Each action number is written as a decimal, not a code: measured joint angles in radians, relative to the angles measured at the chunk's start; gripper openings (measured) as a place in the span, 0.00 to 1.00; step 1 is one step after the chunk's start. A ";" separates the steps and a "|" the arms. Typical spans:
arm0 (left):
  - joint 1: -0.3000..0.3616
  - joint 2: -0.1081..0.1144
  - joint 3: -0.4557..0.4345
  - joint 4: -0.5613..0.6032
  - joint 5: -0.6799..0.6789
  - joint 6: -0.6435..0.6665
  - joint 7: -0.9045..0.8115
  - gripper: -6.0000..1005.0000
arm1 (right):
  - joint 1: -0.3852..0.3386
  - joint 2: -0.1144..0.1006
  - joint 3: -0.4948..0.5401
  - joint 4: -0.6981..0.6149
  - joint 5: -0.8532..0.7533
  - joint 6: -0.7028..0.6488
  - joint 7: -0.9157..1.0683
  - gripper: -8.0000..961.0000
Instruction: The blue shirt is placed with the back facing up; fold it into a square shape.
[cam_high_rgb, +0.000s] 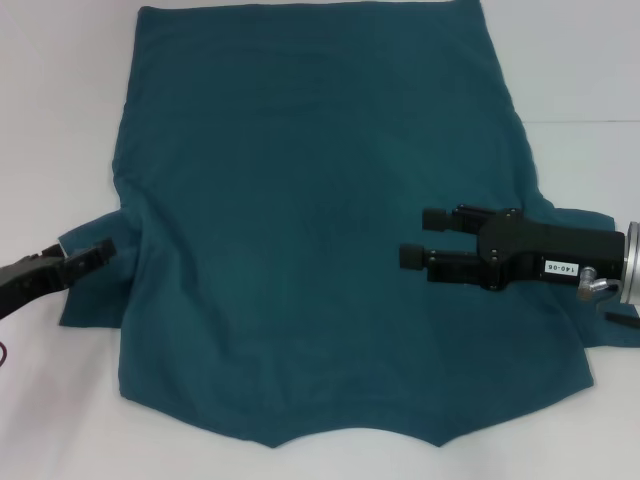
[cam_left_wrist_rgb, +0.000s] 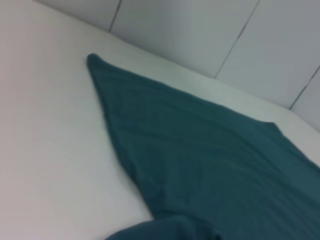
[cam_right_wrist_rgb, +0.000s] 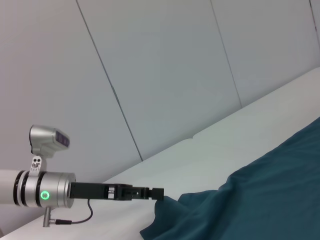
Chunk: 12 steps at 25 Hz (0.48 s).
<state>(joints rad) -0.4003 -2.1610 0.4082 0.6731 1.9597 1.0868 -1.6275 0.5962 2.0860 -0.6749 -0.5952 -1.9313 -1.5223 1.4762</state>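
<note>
The blue shirt (cam_high_rgb: 310, 230) lies flat on the white table, plain side up, neckline toward me and both short sleeves spread out. It also shows in the left wrist view (cam_left_wrist_rgb: 210, 155) and the right wrist view (cam_right_wrist_rgb: 260, 200). My left gripper (cam_high_rgb: 92, 256) is low at the outer edge of the left sleeve (cam_high_rgb: 95, 290); in the right wrist view its tip (cam_right_wrist_rgb: 156, 192) touches that sleeve's edge. My right gripper (cam_high_rgb: 425, 237) is open and empty, held above the shirt's right half, pointing toward the middle. No lettering shows on the shirt.
The white table (cam_high_rgb: 50, 100) extends past the shirt on the left, right and near sides. A pale panelled wall (cam_right_wrist_rgb: 175, 75) stands behind the table. The right sleeve (cam_high_rgb: 610, 340) lies partly under my right arm.
</note>
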 joint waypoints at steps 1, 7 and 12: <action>0.000 0.000 0.000 -0.005 0.001 -0.009 0.000 0.89 | 0.000 0.000 0.000 0.000 0.000 0.000 0.000 0.89; 0.004 -0.001 0.000 -0.031 0.007 -0.025 0.002 0.89 | 0.000 0.000 0.000 0.000 0.000 0.001 0.000 0.89; 0.006 -0.002 0.004 -0.034 0.026 -0.014 0.000 0.89 | 0.000 0.000 0.000 0.000 0.000 0.001 0.000 0.89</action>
<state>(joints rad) -0.3939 -2.1631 0.4120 0.6390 1.9855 1.0729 -1.6279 0.5959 2.0860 -0.6753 -0.5952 -1.9311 -1.5215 1.4757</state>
